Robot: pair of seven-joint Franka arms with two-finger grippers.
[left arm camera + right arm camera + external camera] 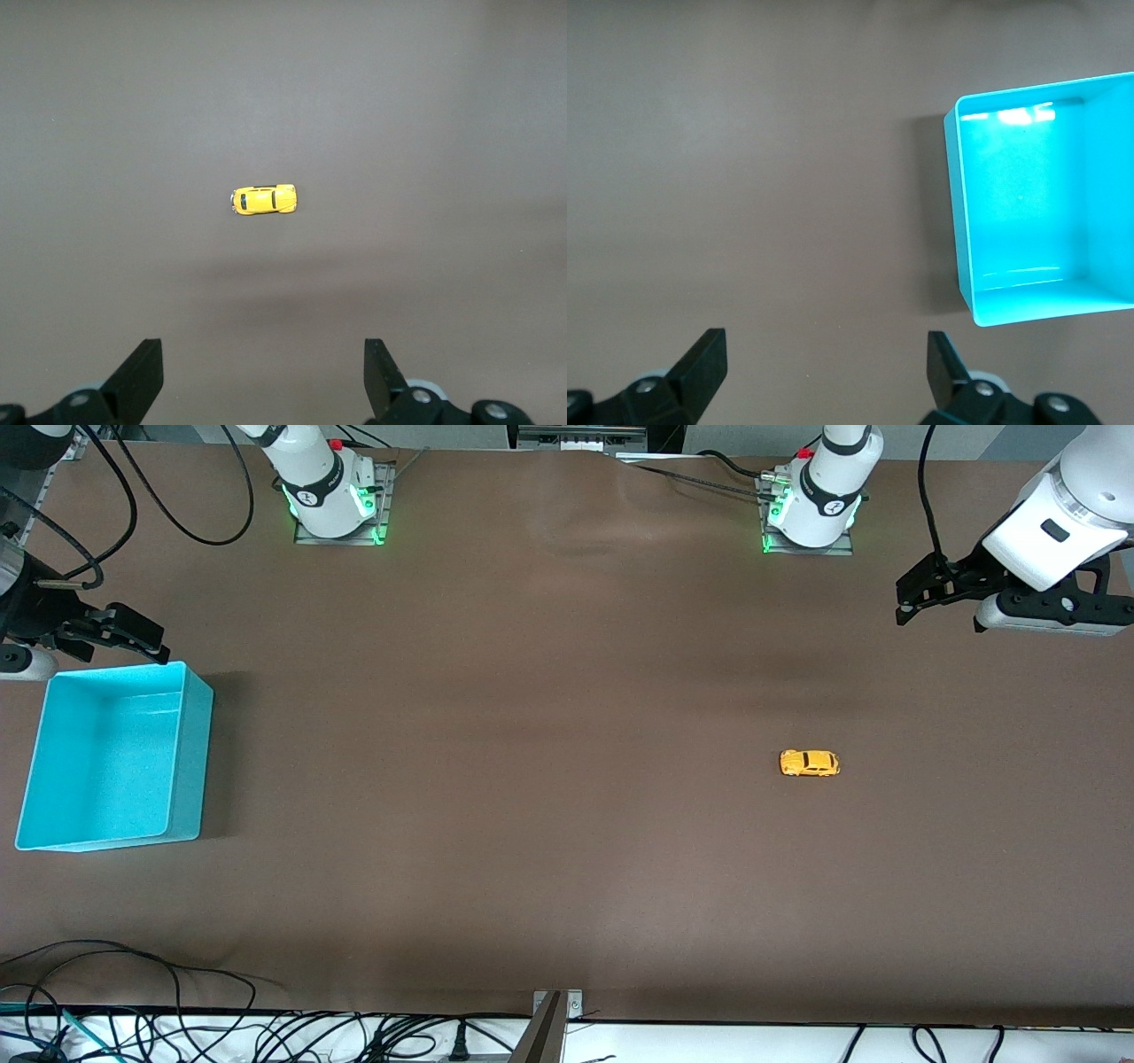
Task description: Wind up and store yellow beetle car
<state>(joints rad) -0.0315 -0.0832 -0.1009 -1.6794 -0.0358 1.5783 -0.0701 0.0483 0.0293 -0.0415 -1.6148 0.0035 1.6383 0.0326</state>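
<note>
Brown table [549,691] spans the whole front view, both arm bases mounted along its edge farthest from the front camera.

Turquoise bin [115,757] sits at the right arm's end of the table, open top, nothing visible inside it. In the right wrist view the bin [1041,204] lies ahead of that gripper and off to one side, well apart from the fingers.

Right gripper [133,633] hangs in the air over the table just beside the bin's rim that is farthest from the front camera. Fingers spread wide, holding nothing; both fingertips [704,354] show with bare table between them.

Left gripper [917,593] hangs in the air over the left arm's end of the table. Fingers spread wide, empty; fingertips [142,363] frame bare table.

Yellow beetle car [809,763] rests on its wheels on the table, toward the left arm's end, well apart from the bin. In the left wrist view the car [264,199] lies ahead of the left gripper, roughly centred between the fingers' line, untouched. Which end is the bonnet is probably the end with the dark patch, though not certain.
</note>
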